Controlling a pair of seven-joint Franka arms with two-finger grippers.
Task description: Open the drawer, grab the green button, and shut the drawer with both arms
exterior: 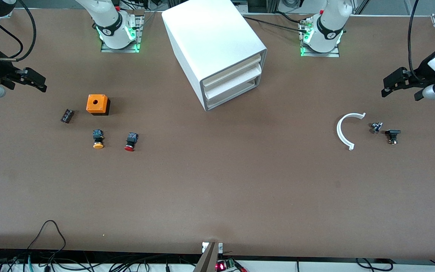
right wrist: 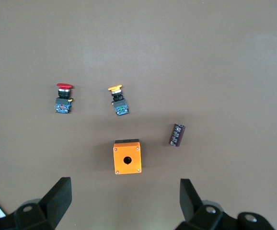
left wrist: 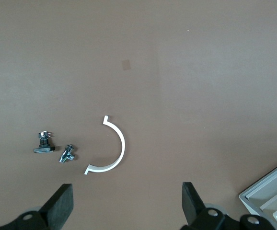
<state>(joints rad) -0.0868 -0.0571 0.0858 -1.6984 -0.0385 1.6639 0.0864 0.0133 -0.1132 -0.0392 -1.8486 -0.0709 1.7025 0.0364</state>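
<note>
Surface: brown table, both arms waiting at its ends.
Cabinet: upper centre of the front view; lowest drawer closed.
Green button: not visible.
Left gripper: upper right, fingers wide apart, empty, over a white half-ring.
Right gripper: upper left, fingers wide apart, empty, over an orange box, red button and yellow button.

Bare table before my cabinet front, drawers shut, red button and white arc flanking well apart
</note>
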